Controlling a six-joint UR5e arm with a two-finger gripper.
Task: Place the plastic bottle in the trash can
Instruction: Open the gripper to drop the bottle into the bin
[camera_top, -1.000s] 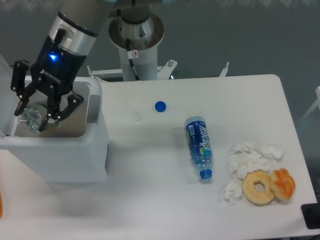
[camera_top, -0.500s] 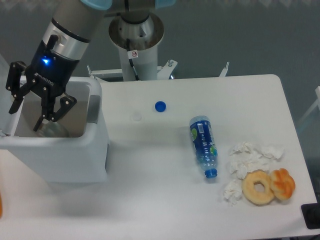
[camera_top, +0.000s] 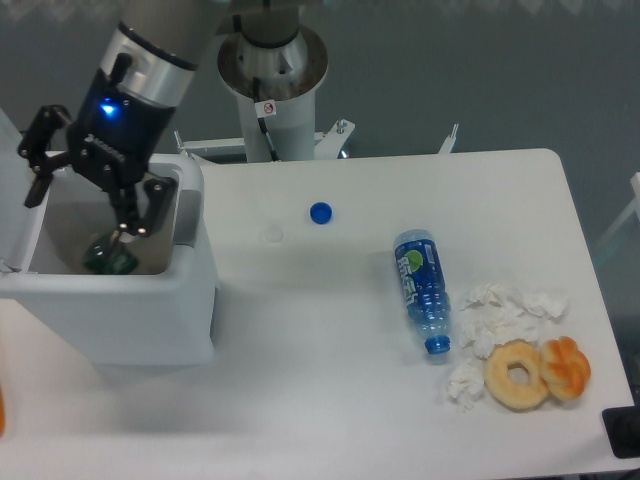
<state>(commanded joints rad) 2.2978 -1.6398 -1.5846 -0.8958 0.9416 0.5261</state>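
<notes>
My hand (camera_top: 88, 200), fingers spread and empty, hangs directly above the plastic bottle (camera_top: 108, 256) lying inside the trash can (camera_top: 110, 310).

The arm is showing a grey cylindrical wrist ringed by a silver band above a black gripper (camera_top: 85, 190) body, where a blue light is glowing beside white lettering. Two black jointed fingers (camera_top: 40, 150) are branching from that body. Behind, the white column of the base (camera_top: 272, 85) is carrying a small round red-and-white sticker, with a thin black cable running down its front.
</notes>
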